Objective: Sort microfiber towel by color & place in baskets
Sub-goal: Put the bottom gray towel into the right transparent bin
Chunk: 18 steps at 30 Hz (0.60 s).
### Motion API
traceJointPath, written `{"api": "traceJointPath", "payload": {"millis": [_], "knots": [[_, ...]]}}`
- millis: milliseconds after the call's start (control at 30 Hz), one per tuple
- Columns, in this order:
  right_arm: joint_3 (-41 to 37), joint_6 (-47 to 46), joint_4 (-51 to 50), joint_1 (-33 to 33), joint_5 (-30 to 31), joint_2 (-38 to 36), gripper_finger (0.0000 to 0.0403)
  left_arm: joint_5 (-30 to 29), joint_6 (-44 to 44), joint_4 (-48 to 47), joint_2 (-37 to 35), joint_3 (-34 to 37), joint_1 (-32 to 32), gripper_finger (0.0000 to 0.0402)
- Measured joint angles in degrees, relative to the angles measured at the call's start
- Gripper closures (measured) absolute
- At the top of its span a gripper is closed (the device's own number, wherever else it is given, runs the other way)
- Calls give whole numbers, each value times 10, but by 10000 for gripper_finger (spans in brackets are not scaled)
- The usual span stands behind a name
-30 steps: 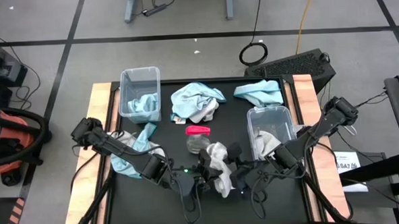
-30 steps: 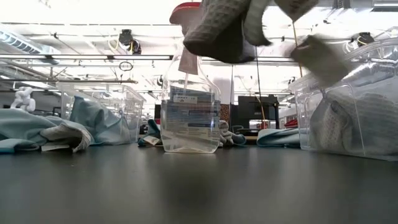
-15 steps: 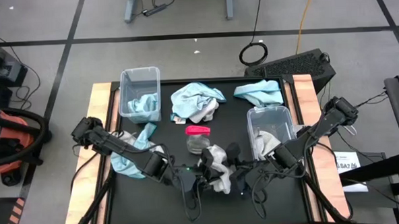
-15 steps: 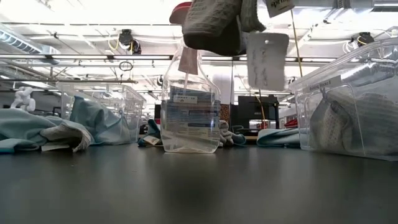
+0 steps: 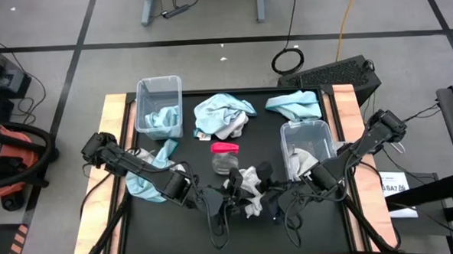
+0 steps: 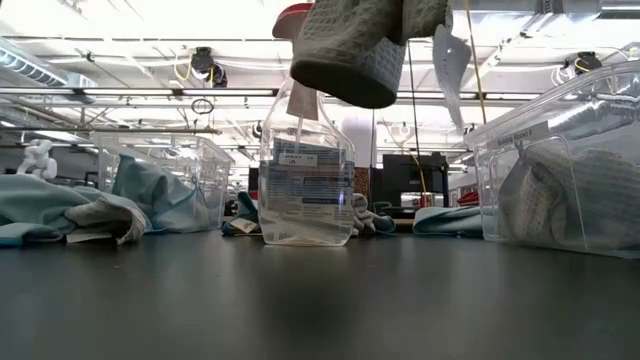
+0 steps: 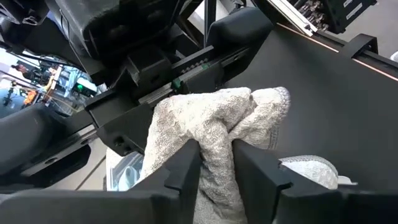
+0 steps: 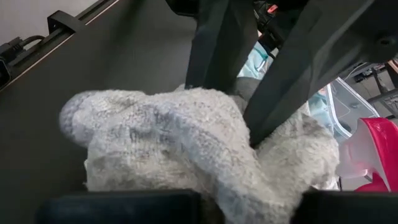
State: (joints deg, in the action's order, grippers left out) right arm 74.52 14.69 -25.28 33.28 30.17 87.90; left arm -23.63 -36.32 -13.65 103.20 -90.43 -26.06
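Note:
A grey-white microfiber towel (image 5: 249,184) is bunched up between my two grippers over the table's near middle. It is lifted clear in the low view (image 6: 348,45), with a white tag (image 6: 450,55) dangling beside it. My left gripper (image 5: 231,194) is shut on it from the left, and my right gripper (image 5: 262,190) meets it from the right. The left basket (image 5: 158,90) at the far left holds a blue towel. The right basket (image 5: 308,128) holds a grey towel. My left gripper pinches a bunched fold of the grey towel (image 7: 214,152) between its two fingers (image 7: 185,167), coming level from the table's left. The towel bulges out past the fingertips and is lifted clear of the table. My right gripper is shut on the towel's other side (image 8: 205,180), coming from the table's right. The towel itself covers the fingers and hides the place of contact.
A clear jar with a pink lid (image 5: 225,156) stands just beyond the grippers. A blue and grey towel pile (image 5: 224,115) and a blue towel (image 5: 293,103) lie at the far edge. Another blue towel (image 5: 146,184) lies under my left arm.
The grey towel has been gathered up. Its loose end, which hung toward the near edge and the right basket, has been drawn in, and it now sits as a tighter bunch between the grippers. Its tag has swung about. The towel stays clear of the table.

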Motion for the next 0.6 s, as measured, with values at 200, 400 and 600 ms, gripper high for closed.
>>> {"api": "traceJointPath", "payload": {"millis": [200, 400, 600], "knots": [[0, -3, -1, 0, 2, 0, 365, -27, 0, -7, 0, 0, -8, 282], [0, -9, -11, 0, 4, 0, 366, -86, 0, -34, 0, 0, -22, 281], [0, -8, -15, 0, 4, 0, 366, -142, 0, -55, 0, 0, -39, 281]]}}
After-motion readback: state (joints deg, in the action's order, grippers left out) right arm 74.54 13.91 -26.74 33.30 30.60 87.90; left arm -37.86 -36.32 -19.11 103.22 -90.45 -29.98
